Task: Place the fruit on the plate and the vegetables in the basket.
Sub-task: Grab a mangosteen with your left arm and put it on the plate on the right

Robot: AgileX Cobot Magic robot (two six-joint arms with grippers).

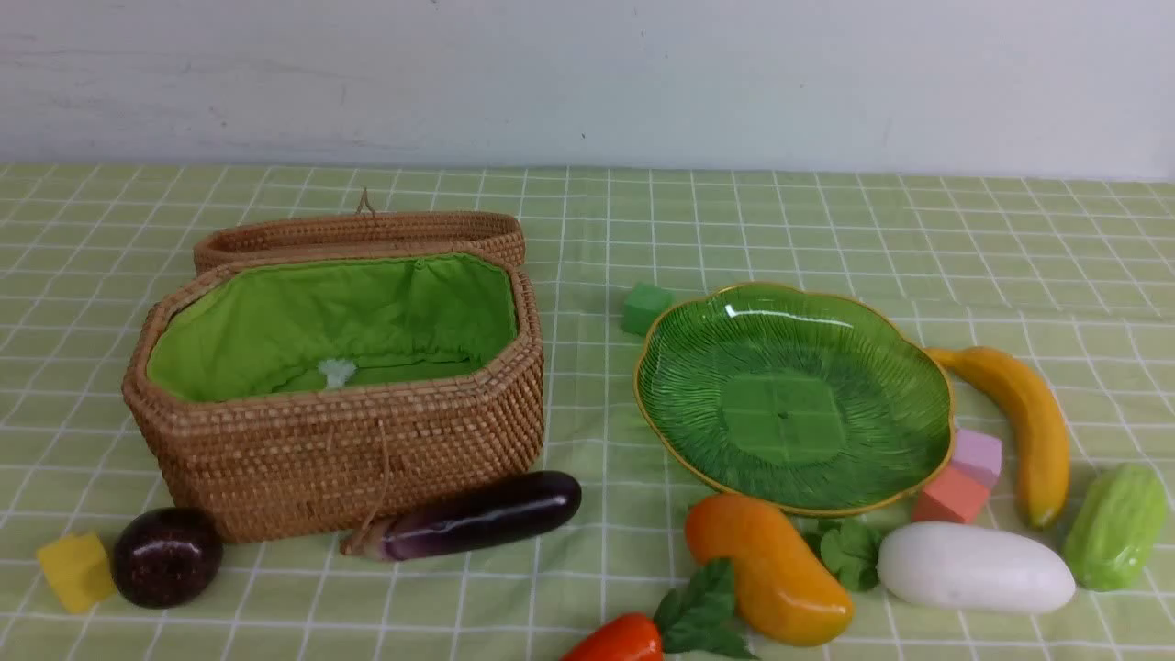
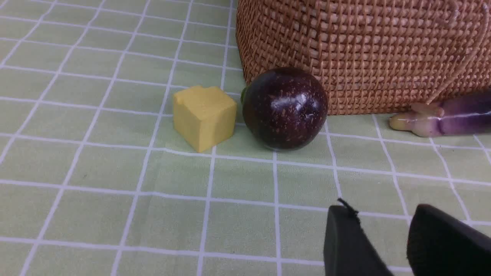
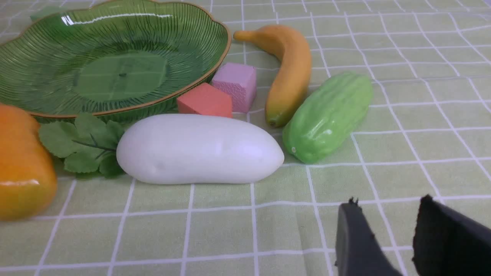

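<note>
From my station I saw the left gripper [image 2: 387, 237] hanging low over the checked green desk [image 2: 115, 214], its jaws parted by a narrow gap and holding nothing. Ahead of it sat the dark maroon ball fruit [image 2: 284, 108], touching the large brown woven wicker basket [image 2: 364, 53] behind it, with a small yellow foam cube [image 2: 204, 117] just beside the ball and the long purple eggplant [image 2: 448, 117] lying along the basket's foot. The right gripper [image 3: 387, 237] was likewise slightly apart and empty. Nearest ahead of it lay the smooth white oval vegetable [image 3: 199, 149], with the bumpy light-green gourd [image 3: 330, 117] and the long yellow-orange banana [image 3: 289, 73] beyond, near each other. The green leaf sprig [image 3: 82, 145] and plump orange-yellow mango [image 3: 23, 165] lay to the left of the oval. Behind them stood the shallow green glass plate [image 3: 42, 53], bare, with pink [image 3: 234, 86] and coral [image 3: 205, 101] foam cubes at its rim. The basket stood open, its lid [image 1: 358, 231] behind it.
</note>
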